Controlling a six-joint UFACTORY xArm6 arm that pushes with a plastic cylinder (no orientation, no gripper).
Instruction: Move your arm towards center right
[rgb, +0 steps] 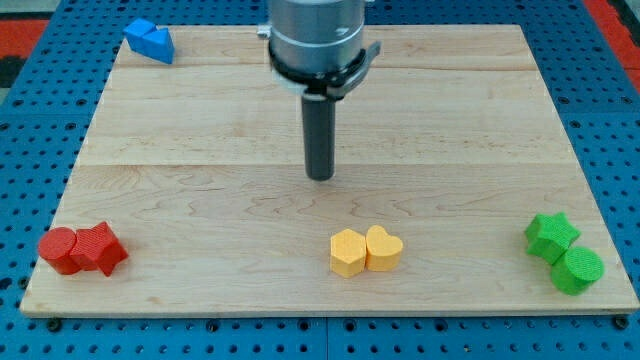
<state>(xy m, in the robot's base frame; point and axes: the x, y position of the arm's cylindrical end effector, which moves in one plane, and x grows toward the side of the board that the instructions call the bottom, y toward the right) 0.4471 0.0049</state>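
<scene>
My tip (320, 177) rests on the wooden board (200, 130) near its centre, with no block touching it. The arm's grey body enters from the view's top. A yellow hexagon block (347, 254) and a yellow heart block (384, 249) sit side by side below the tip, near the view's bottom. A green star block (551, 235) and a green cylinder (577, 270) sit at the view's bottom right. A red cylinder (58, 249) and a red star block (99, 248) sit at the bottom left. Two blue blocks (150, 40) lie at the top left.
The board lies on a blue pegboard table (40, 120). A red surface shows at the view's top corners.
</scene>
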